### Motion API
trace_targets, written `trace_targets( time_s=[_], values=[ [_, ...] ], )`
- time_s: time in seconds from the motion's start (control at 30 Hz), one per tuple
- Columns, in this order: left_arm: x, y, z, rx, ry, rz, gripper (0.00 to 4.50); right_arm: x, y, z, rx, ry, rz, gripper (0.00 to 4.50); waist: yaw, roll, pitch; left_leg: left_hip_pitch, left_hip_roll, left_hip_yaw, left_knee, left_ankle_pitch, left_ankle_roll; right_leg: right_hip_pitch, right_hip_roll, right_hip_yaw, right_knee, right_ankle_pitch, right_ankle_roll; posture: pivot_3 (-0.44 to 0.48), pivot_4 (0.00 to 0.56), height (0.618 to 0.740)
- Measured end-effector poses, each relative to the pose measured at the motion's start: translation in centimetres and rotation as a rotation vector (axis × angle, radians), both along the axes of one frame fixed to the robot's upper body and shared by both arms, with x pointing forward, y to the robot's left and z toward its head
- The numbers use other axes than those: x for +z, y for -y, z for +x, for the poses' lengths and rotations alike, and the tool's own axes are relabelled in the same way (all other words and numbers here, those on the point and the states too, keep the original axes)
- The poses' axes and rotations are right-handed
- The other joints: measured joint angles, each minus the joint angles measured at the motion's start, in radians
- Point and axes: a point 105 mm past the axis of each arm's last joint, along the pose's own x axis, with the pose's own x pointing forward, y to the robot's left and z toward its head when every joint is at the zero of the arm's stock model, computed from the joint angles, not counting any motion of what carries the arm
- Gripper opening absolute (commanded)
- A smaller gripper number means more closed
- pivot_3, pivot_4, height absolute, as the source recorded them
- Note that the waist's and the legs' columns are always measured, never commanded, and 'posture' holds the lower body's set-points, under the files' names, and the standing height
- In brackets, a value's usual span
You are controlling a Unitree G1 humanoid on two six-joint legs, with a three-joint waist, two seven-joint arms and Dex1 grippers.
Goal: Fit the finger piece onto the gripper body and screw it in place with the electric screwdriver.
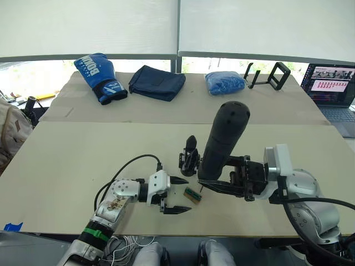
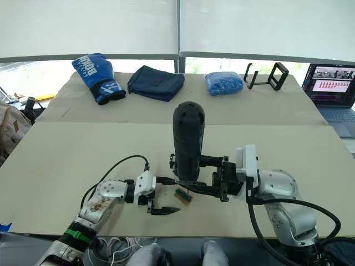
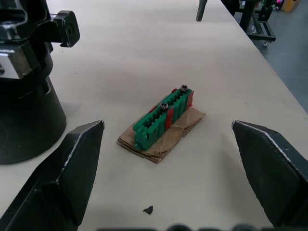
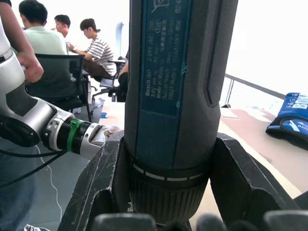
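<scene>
The right gripper (image 1: 222,185) clamps the thick dark grey cylindrical electric screwdriver (image 1: 223,141), held upright near the desk's (image 1: 83,160) front edge, its thin bit pointing down. Just behind it stands the small black gripper body (image 1: 189,158) with its pointed finger up. The left gripper (image 1: 178,194) rests wide open around a tiny green block on brown card (image 3: 163,124).

**A shared office-lab**

We see a wide worktable (image 1: 66,166) under windows with white blinds (image 1: 89,25), a laptop (image 1: 333,83) open at one end, and people (image 4: 96,48) seated on office chairs (image 4: 62,77) at desks behind.
</scene>
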Motion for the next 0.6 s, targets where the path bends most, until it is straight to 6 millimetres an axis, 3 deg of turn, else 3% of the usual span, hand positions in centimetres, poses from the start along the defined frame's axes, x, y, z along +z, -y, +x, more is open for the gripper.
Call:
trace_targets(
  time_s=[0.6],
  values=[
    [-0.1, 0.4, -0.1, -0.01, -0.013, 0.008, 4.5, -1.6, -0.1, 0.4, 0.0, -0.024, -0.001, 1.94, 0.0, 0.0, 0.0, 0.0, 0.0, 0.0, 0.0, 0.0, 0.001, 0.0, -0.001, 0.0, 0.0, 0.0, 0.0, 0.0, 0.15, 0.74]
  ],
)
